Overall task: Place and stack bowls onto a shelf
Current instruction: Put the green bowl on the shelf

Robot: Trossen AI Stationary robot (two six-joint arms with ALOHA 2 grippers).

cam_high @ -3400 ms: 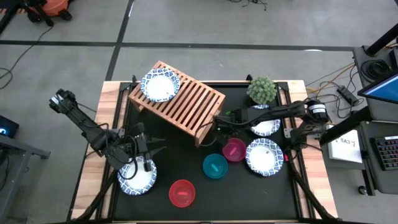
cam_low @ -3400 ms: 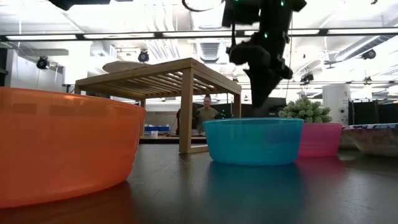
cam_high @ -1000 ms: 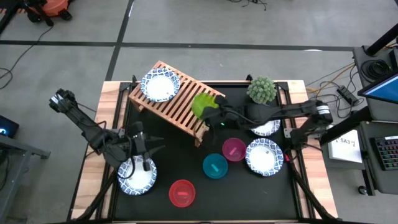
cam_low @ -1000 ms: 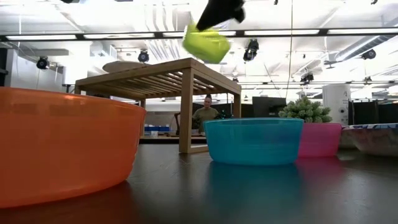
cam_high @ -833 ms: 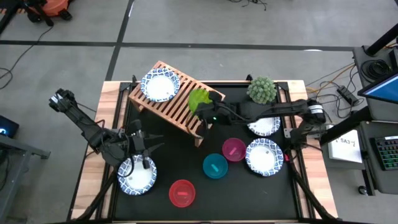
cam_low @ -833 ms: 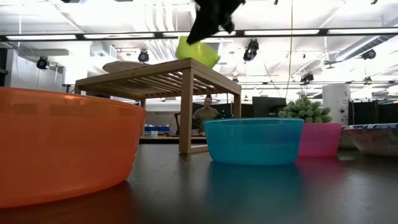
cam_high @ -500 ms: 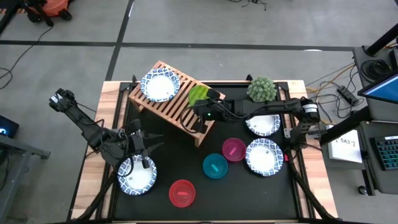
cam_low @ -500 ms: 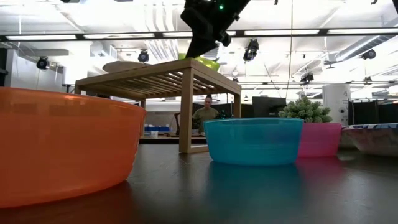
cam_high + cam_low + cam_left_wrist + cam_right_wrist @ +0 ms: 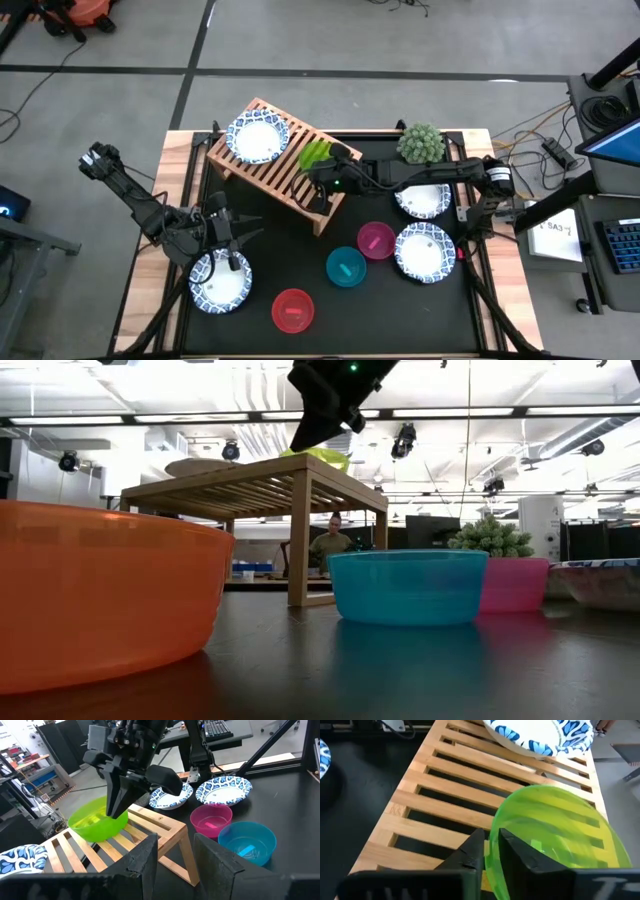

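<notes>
The shelf [image 9: 285, 163] stands at 11 o'clock on the table. On its 3 o'clock end sits the green bowl [image 9: 316, 155]; my right pincer [image 9: 322, 176] grips its rim. My left pincer [image 9: 226, 240] hangs open at 8 o'clock.

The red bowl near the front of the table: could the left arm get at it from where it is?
Probably yes. The left gripper hangs open over a blue-rimmed bowl, and the red bowl sits just beside that one with bare table between. The right gripper is far off, holding the green bowl on the shelf.
</notes>
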